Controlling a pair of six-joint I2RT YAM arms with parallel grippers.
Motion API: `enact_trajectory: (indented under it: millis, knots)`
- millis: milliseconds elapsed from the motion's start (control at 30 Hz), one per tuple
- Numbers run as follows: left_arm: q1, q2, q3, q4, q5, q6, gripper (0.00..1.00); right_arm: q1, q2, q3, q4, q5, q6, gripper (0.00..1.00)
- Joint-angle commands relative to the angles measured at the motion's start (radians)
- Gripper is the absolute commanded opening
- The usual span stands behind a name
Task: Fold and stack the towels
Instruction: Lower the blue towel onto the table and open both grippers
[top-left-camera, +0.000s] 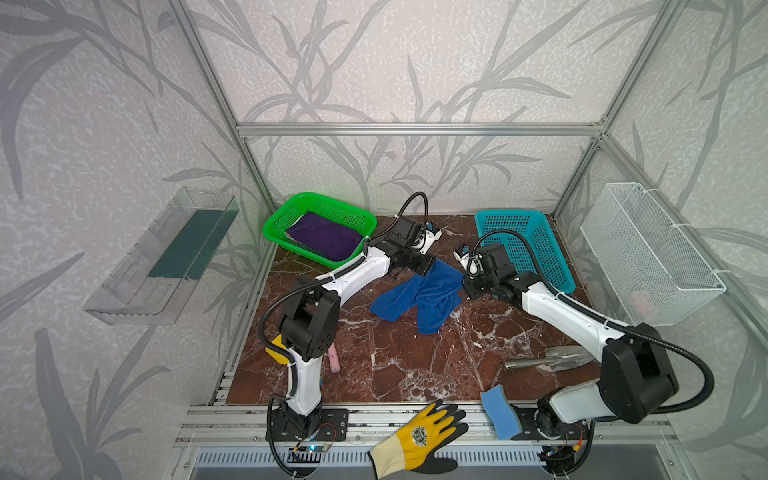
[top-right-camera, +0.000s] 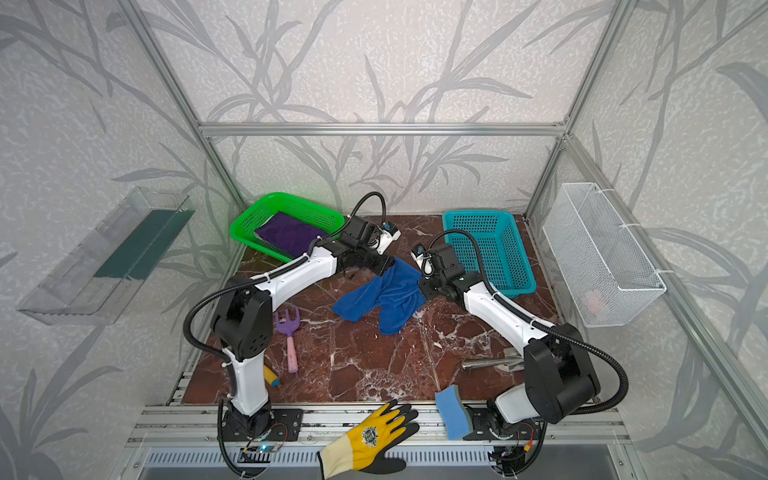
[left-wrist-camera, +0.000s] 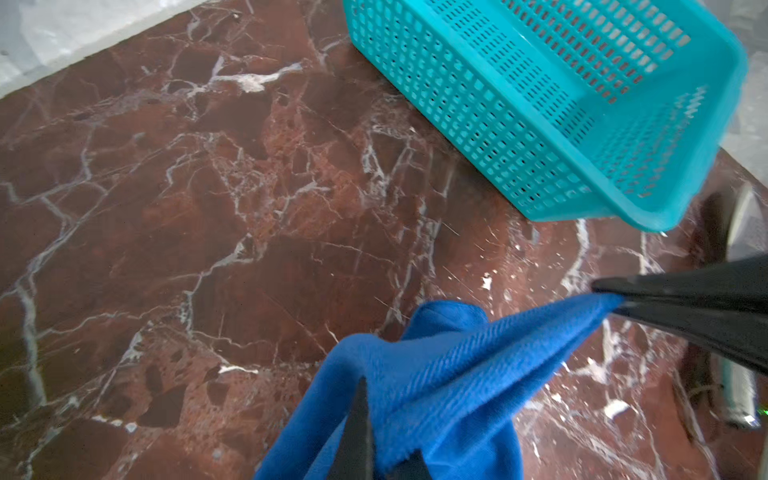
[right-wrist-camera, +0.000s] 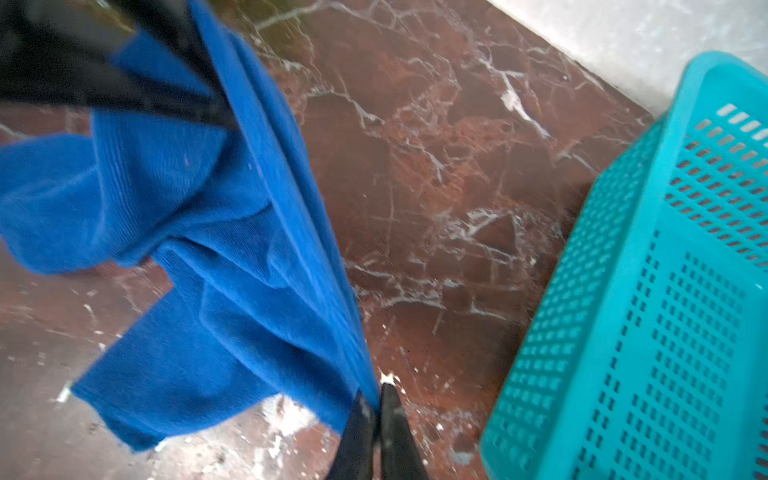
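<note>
The dark purple towel is seen folded in the green basket, with a pale edge beneath it. The royal blue towel is unfolded and is pinched at two corners by the left gripper and right gripper, drooping onto the marble tabletop. Its folding and stacking are judged outstanding.

From high at the front, we look down on the whole marble table in both top views — each wrist camera sits close, sharing the royal blue towel and teal basket.
</note>
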Motion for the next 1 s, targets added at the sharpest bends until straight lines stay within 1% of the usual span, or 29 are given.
enact_trajectory:
  millis: [0, 33, 67, 133, 167, 233, 300, 333, 400, 467, 500, 567, 667, 700, 767, 833, 900, 967]
  knots:
    - [0.053, 0.029, 0.096, -0.069, -0.065, 0.013, 0.00, -0.022, -0.026, -0.040, -0.046, 0.102, -0.025, 0.27]
    - [0.061, 0.044, 0.116, -0.089, -0.076, 0.009, 0.00, -0.020, -0.028, -0.039, -0.043, 0.111, -0.038, 0.33]
    - [0.067, 0.054, 0.129, -0.104, -0.106, -0.011, 0.00, -0.018, -0.031, -0.037, -0.037, 0.118, -0.046, 0.36]
    - [0.083, 0.059, 0.123, -0.098, -0.177, -0.030, 0.05, -0.011, -0.037, -0.035, -0.028, 0.122, -0.063, 0.40]
    - [0.093, 0.059, 0.108, -0.080, -0.194, -0.026, 0.12, -0.005, -0.041, -0.035, -0.016, 0.114, -0.076, 0.41]
    - [0.109, 0.060, 0.093, -0.072, -0.216, -0.016, 0.34, 0.014, -0.051, -0.045, 0.016, 0.056, -0.138, 0.43]
    - [0.125, 0.066, 0.088, -0.077, -0.227, -0.012, 0.45, 0.044, -0.053, -0.060, 0.051, -0.003, -0.213, 0.44]
    - [0.130, 0.068, 0.086, -0.079, -0.234, -0.011, 0.48, 0.068, -0.050, -0.066, 0.065, -0.013, -0.257, 0.44]
    - [0.138, 0.065, 0.075, -0.082, -0.248, -0.010, 0.51, 0.116, -0.039, -0.069, 0.070, -0.015, -0.325, 0.46]
    - [0.141, 0.055, 0.062, -0.095, -0.262, -0.007, 0.53, 0.150, -0.022, -0.048, 0.048, -0.011, -0.335, 0.47]
    - [0.140, 0.045, 0.058, -0.112, -0.245, 0.007, 0.53, 0.155, -0.014, -0.034, 0.029, -0.017, -0.316, 0.47]
    - [0.139, 0.010, 0.025, -0.124, -0.171, 0.033, 0.53, 0.154, -0.002, 0.004, -0.019, 0.004, -0.237, 0.47]
    - [0.119, -0.076, -0.112, -0.049, -0.118, 0.065, 0.53, 0.151, 0.010, 0.035, -0.068, 0.047, -0.128, 0.47]
    - [0.108, -0.102, -0.152, -0.030, -0.118, 0.072, 0.53, 0.149, 0.012, 0.042, -0.080, 0.045, -0.101, 0.48]
    - [0.086, -0.156, -0.238, 0.011, -0.130, 0.075, 0.53, 0.143, 0.016, 0.039, -0.095, -0.014, -0.073, 0.48]
    - [0.075, -0.199, -0.311, 0.052, -0.148, 0.047, 0.53, 0.143, 0.024, 0.013, -0.074, -0.063, -0.061, 0.48]
    - [0.073, -0.238, -0.368, 0.082, -0.152, 0.007, 0.53, 0.144, 0.048, -0.006, -0.060, -0.064, -0.039, 0.48]
    - [0.070, -0.288, -0.435, 0.126, -0.148, -0.025, 0.52, 0.142, 0.084, 0.007, -0.085, -0.024, 0.015, 0.48]
